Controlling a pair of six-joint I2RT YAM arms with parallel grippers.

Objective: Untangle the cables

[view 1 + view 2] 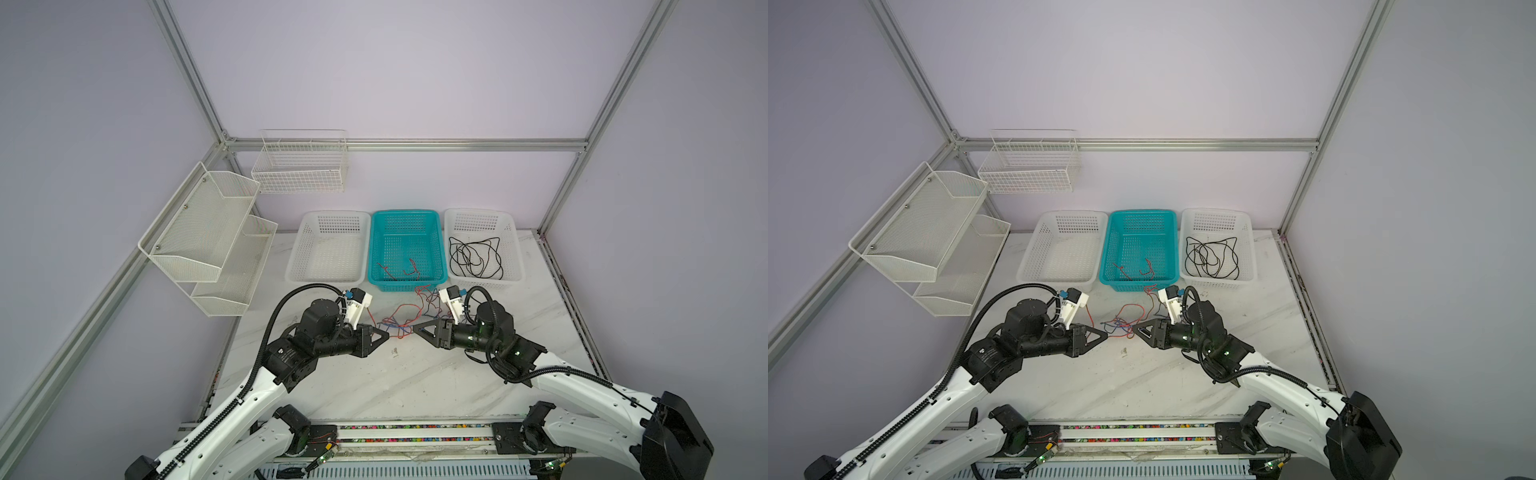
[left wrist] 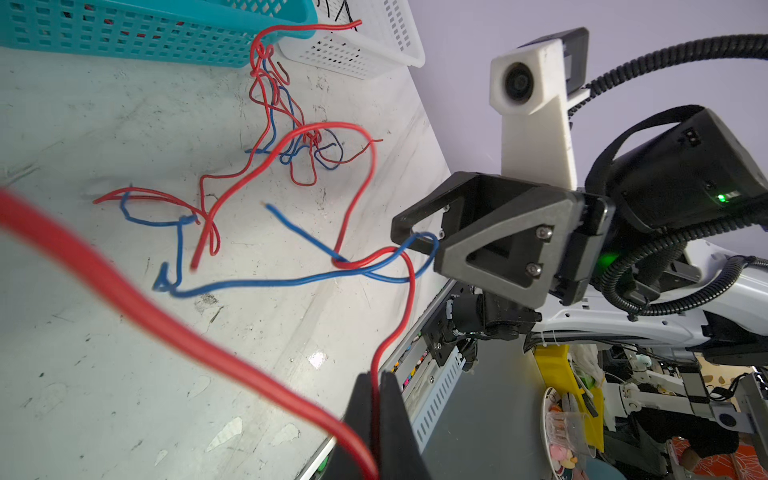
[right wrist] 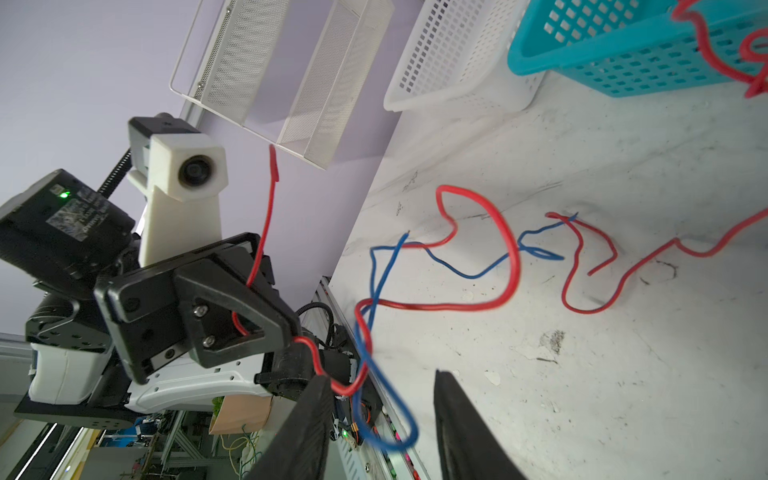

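A tangle of red and blue cables (image 1: 398,323) (image 1: 1120,323) lies on the table in front of the teal basket (image 1: 405,214). My left gripper (image 1: 388,333) (image 2: 376,376) is shut on a red cable (image 2: 412,282), which runs up out of the jaws to the tangle. My right gripper (image 1: 414,329) (image 3: 381,375) faces it from the right, open. A loop of blue cable (image 3: 387,446) hangs between its fingers, and a red strand touches the inner face of one finger (image 3: 322,399). More red cable (image 1: 410,270) lies in the teal basket. A black cable (image 1: 472,258) sits coiled in the right white basket (image 1: 482,212).
A white basket (image 1: 332,215) stands left of the teal one with nothing in it. Wire-mesh shelves (image 1: 208,232) and a wire basket (image 1: 301,166) hang on the left and back walls. The table's front rail (image 1: 415,432) runs between the arm bases.
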